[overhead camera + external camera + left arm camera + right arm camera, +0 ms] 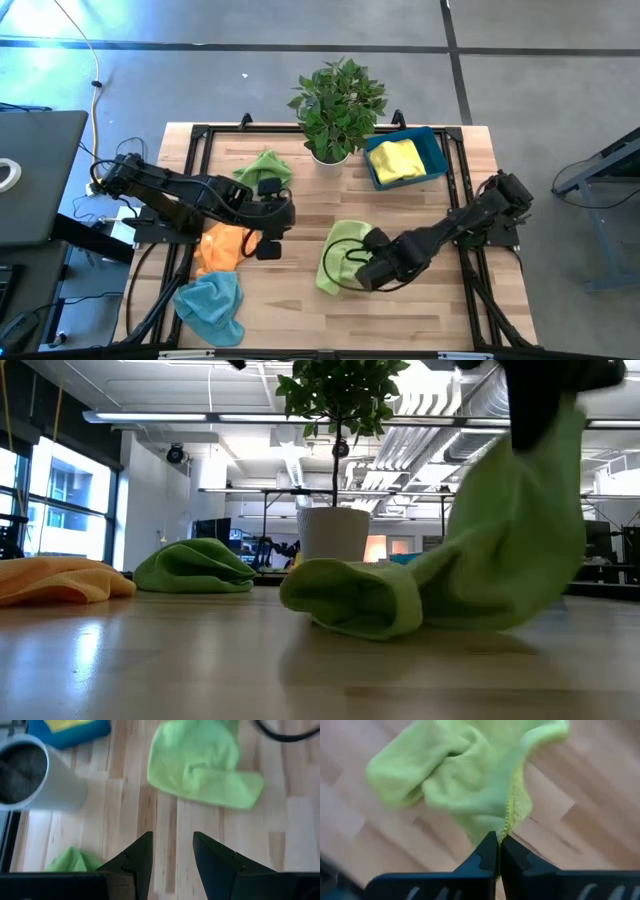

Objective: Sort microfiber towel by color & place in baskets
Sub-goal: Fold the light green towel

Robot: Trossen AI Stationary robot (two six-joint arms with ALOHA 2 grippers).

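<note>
A light green towel (338, 245) lies mid-table with one end raised by my right gripper (499, 839), which is shut on it; in the low view its lower end (350, 600) rests on the wood. My left gripper (172, 851) hovers open above bare table left of that towel, touching nothing. A darker green towel (265, 167) lies in a heap near the plant pot. An orange towel (222, 247) and a blue towel (212, 305) lie at the near left. The teal-blue basket (437, 152) at the far right holds a yellow towel (396, 158). My right gripper pinches the light green towel's stitched edge (507, 822) between its two fingertips, coming from above and pointing down. That end hangs raised below the fingers (540, 420), and the rest slopes down to the bunched lower end on the table.
A potted plant in a white pot (333, 152) stands at the far middle, between the darker green towel and the basket. Bare wood lies along the near right of the table. A black frame runs round the table's edges (195, 135).
</note>
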